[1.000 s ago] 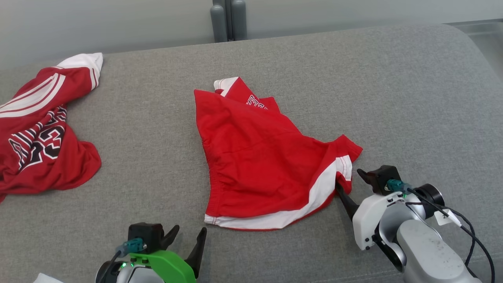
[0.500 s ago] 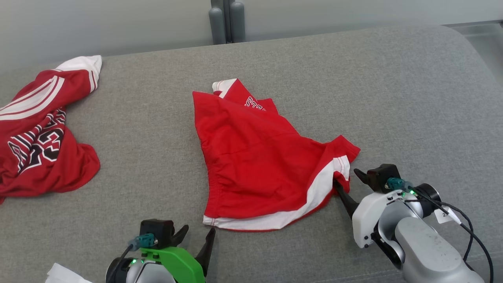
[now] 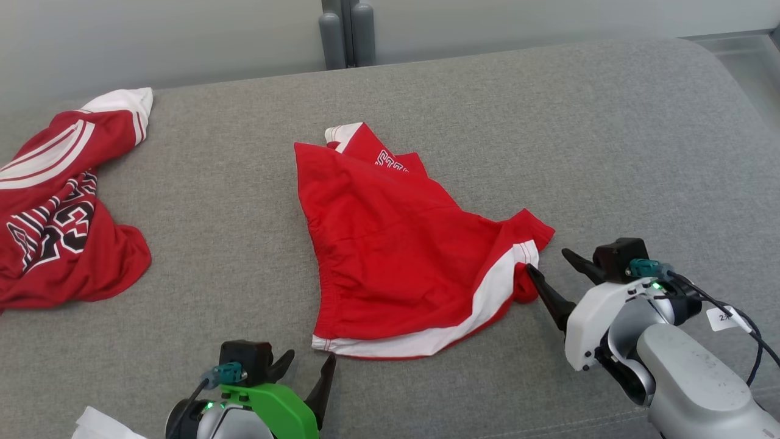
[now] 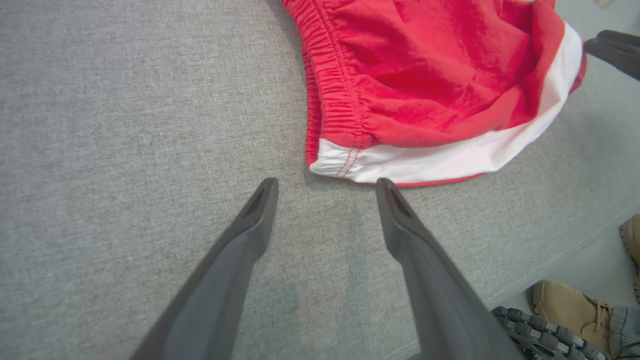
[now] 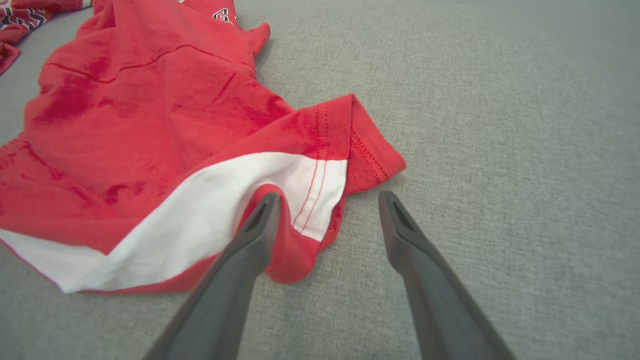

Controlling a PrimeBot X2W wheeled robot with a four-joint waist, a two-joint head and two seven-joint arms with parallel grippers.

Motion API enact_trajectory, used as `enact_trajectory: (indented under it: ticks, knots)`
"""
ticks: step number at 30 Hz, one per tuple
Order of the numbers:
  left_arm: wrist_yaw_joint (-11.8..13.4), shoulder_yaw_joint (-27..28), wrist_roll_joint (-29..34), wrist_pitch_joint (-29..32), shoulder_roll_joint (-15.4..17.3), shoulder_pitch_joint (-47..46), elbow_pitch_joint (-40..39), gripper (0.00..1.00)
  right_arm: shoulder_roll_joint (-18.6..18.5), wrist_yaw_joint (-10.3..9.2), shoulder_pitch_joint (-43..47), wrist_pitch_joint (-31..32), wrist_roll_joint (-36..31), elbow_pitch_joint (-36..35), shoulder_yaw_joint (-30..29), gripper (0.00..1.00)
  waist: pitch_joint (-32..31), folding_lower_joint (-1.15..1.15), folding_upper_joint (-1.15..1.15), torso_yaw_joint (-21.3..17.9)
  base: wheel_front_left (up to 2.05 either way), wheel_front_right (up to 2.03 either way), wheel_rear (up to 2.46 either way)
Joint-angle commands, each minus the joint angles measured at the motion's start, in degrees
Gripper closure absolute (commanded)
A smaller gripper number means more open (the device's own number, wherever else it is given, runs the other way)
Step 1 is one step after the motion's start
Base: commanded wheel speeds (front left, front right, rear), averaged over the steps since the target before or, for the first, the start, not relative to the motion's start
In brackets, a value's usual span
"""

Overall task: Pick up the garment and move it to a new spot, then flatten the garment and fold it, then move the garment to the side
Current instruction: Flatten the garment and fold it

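The garment [image 3: 396, 244] is a pair of red shorts with white side trim, lying rumpled on the grey cushion [image 3: 609, 122]. My right gripper [image 3: 550, 260] stands open at its right corner, the left finger tip touching the cloth there. In the right wrist view the garment [image 5: 165, 150] has its white-trimmed corner lying between the spread fingers [image 5: 260, 225]. My left gripper [image 3: 308, 356] is open just short of the garment's near left corner. In the left wrist view that hem [image 4: 400, 165] lies right beyond the fingertips [image 4: 265, 195].
A red jersey with white stripes and black numbers [image 3: 61, 201] lies crumpled at the far left of the cushion. Grey posts [image 3: 341, 33] stand behind the back edge. A person's tan boot [image 4: 565, 305] is beside the cushion's front edge.
My right gripper has shifted a little to the right and up, still at the garment's right corner. The left gripper moved to the right along the near hem. The camera drifted slightly.
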Motion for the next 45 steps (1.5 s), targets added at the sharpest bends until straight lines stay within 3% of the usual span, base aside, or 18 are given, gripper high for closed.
enact_trajectory:
  ticks: [1, 9, 13, 16, 23, 29, 31, 34, 45]
  knots:
    - [0.3, -0.1, -0.2, 0.0, 0.3, -0.7, -0.2, 0.0, -0.8, -0.1, -0.6, 0.0, 0.5, -0.4, -0.1, 0.0, 0.1, 0.0, 0.0, -0.1, 0.0, 0.0, 0.0]
    - [0.5, -0.6, 0.5, 0.6, 1.1, -1.8, -0.9, 0.0, 1.3, -0.09, -2.6, 0.0, 2.3, 1.3, 0.3, 0.0, 1.6, 0.0, 0.0, 0.2, 0.0, 0.0, 0.0]
    - [0.7, -0.9, 0.5, 0.8, 1.1, -2.3, -0.7, 0.0, 2.6, -0.1, -3.2, -1.2, 3.1, 4.0, 0.9, 0.06, 2.0, 0.0, 0.0, 0.7, 0.0, 0.0, 0.0]
    - [1.0, -0.8, 0.3, 0.6, 1.3, -2.4, -0.7, 0.0, 3.0, -0.09, -2.9, -2.2, 3.5, 5.2, 1.3, 0.0, 2.2, 0.0, 0.0, 0.7, 0.0, 0.0, 0.0]
    - [1.3, -0.7, -0.1, 0.6, 1.7, -2.2, -1.3, 0.0, 3.1, -0.09, -3.1, -3.1, 4.6, 7.1, 2.5, 0.0, 2.4, 0.0, 0.0, 0.1, 0.0, 0.0, 0.0]
    - [1.4, -1.1, -0.3, 0.9, 1.6, -3.3, -1.0, 0.0, 3.8, -0.09, -4.2, -3.8, 5.2, 8.7, 3.8, 0.06, 2.4, 0.0, 0.0, -0.1, 0.0, 0.0, 0.0]
    - [1.2, -1.5, -0.4, 1.1, 1.6, -3.5, -0.7, 0.0, 3.9, -0.09, -4.6, -4.0, 5.4, 9.3, 4.2, 0.18, 2.3, 0.0, 0.0, -0.1, 0.0, 0.0, 0.0]
    - [0.5, -2.0, -1.0, 1.3, 1.2, -4.0, -0.4, 0.0, 4.2, -0.09, -5.1, -4.3, 5.7, 10.1, 4.9, 0.22, 2.2, 0.0, 0.0, -0.1, 0.0, 0.0, 0.0]
    - [-0.2, -3.5, -1.7, 0.6, 0.8, -5.5, 1.8, 0.0, 4.6, -0.09, -6.9, -5.6, 6.7, 12.3, 6.7, 0.34, 2.6, 0.0, 0.0, -0.1, 0.0, 0.0, 0.0]
